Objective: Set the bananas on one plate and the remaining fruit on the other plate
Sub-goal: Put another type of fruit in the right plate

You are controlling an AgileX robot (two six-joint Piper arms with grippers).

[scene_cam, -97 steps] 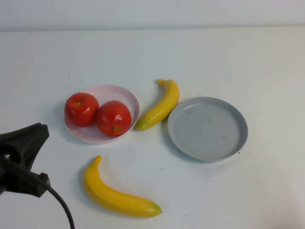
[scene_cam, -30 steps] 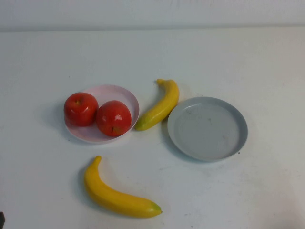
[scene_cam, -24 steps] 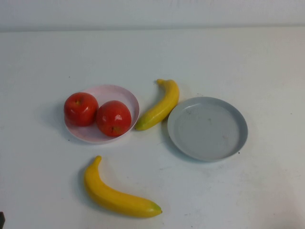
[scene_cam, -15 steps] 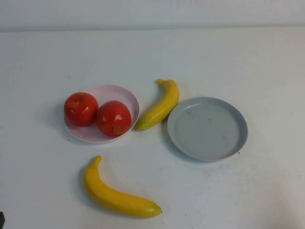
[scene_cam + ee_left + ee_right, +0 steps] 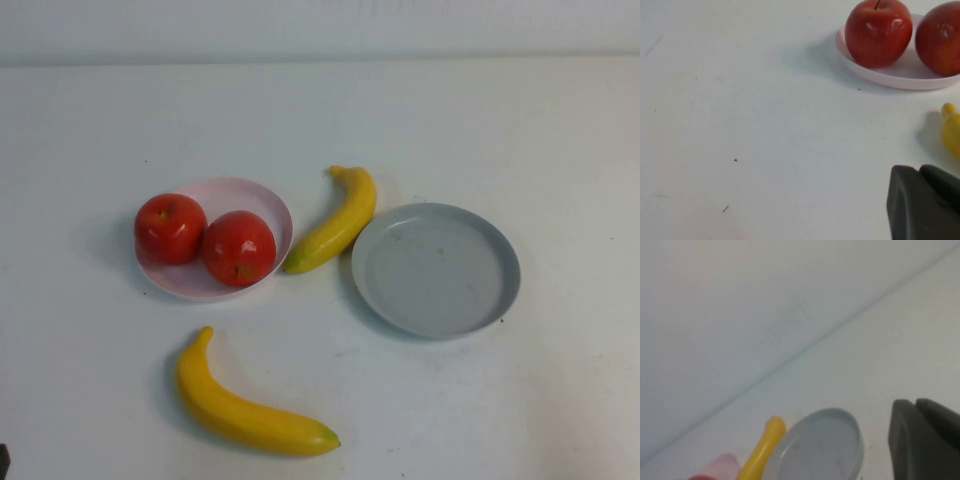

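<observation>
Nearest the robot's side of the white table (image 5: 480, 110), the longer banana (image 5: 250, 410) lies alone on the bare surface, its thin stem end toward the left and its greenish tip toward the right, well apart from both plates. Beyond it, to the left, sits the pale pink plate (image 5: 260, 205) holding both red apples: the left apple (image 5: 171, 228) rests at the plate's left edge and the right apple (image 5: 239, 247) sits just beside it toward the near rim, the two close to touching. To the right stands the grey plate (image 5: 436, 268), with nothing on it but faint scuff marks. Between the two plates the shorter banana (image 5: 335, 232) lies on the table at a slant, its near tip just beside the pink plate's rim and its stem end pointing away from the robot; its middle runs just beside the grey plate's rim. The left gripper (image 5: 923, 202) shows only as a dark body at the edge of its own wrist view, low over the table near the pink plate and the stem of the longer banana; it is clenched shut on nothing. The right gripper (image 5: 923, 440) likewise shows only as a dark body in its wrist view, raised above the table beside the grey plate, and it is shut on nothing too.
</observation>
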